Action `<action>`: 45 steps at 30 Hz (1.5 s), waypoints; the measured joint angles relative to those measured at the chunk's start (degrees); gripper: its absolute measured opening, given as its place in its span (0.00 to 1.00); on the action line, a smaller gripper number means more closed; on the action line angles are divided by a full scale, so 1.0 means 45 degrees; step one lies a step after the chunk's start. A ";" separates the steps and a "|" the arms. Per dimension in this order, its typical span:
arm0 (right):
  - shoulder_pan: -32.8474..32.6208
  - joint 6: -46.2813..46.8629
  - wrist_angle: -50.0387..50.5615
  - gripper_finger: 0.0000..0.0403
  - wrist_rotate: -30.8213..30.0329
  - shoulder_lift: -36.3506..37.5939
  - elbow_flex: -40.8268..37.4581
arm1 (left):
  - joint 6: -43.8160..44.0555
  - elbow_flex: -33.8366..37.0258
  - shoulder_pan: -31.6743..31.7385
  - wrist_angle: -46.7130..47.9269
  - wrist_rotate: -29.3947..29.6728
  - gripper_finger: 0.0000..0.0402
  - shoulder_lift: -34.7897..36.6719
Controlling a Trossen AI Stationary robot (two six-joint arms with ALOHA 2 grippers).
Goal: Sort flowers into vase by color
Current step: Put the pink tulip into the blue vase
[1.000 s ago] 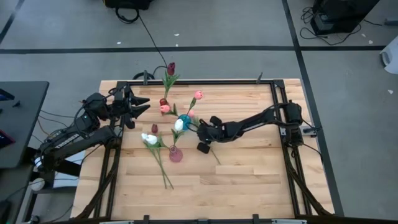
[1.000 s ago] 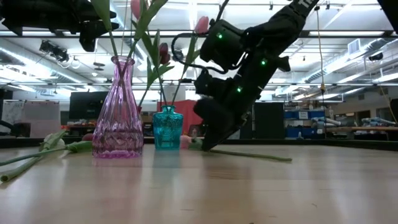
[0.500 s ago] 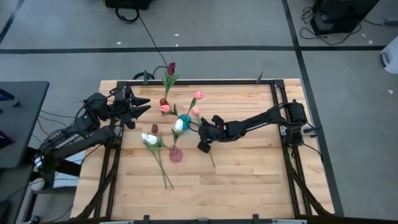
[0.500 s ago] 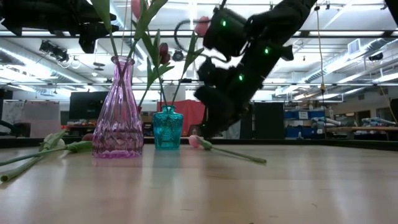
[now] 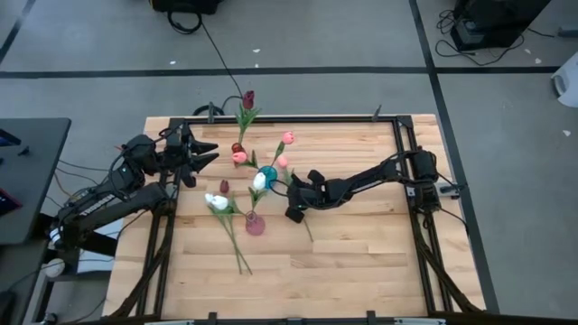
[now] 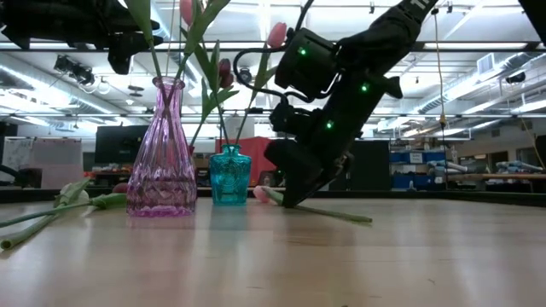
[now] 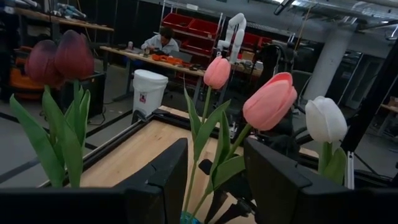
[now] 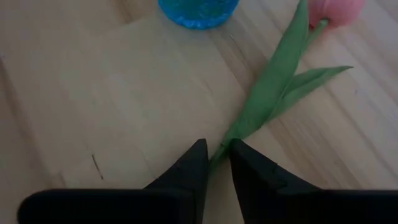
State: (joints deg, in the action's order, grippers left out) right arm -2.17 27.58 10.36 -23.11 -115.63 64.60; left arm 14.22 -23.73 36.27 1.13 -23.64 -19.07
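Right hand (image 8: pixel 214 163) was positioned low over the worktop (image 5: pixel 361 262), its two fingers closing around the thin green stem of a pink tulip (image 8: pixel 336 11) that lay flat on the wood. That flower's leaves and bud extended forward of the fingertips, the bud resting just beside the teal vase (image 8: pixel 199 12) ahead of the hand. In the low view the hand (image 6: pixel 294 198) was angled downward with its tips at the surface, the stem trailing behind them along the worktop. The pink vase (image 6: pixel 162 149) stood beyond the teal vase, farther from this hand, with several stems already in both vessels. Loose white tulips (image 5: pixel 217 201) lay on the worktop near the pink vase. Left hand (image 5: pixel 206 151) waited raised at the far side of the vases, its fingers spread apart with nothing between them. Judged from this arrangement, the step in hand was the pick-up of the pink tulip. The next move would call for lifting the stem clear, swinging it upright, and guiding its lower end into the neck of the matching vase without knocking the flowers already standing.
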 joint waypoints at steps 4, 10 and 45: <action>-0.0010 -0.0007 0.0157 0.10 0.0051 0.0039 -0.0003 | 0.0000 0.0000 0.0000 0.0001 0.0000 0.41 0.0000; 0.0024 -0.0087 0.2057 0.02 0.0113 0.0772 -0.0060 | 0.0000 0.0000 0.0000 0.0014 -0.0014 0.41 0.0000; -0.4197 -0.3545 0.0522 0.00 -0.4561 1.0474 -0.3095 | 0.0136 0.0000 0.0000 0.0120 -0.0083 0.41 0.0000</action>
State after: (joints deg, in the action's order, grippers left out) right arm -21.06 11.62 12.71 -43.64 -68.49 50.67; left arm 14.83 -23.73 36.27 1.67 -24.01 -19.07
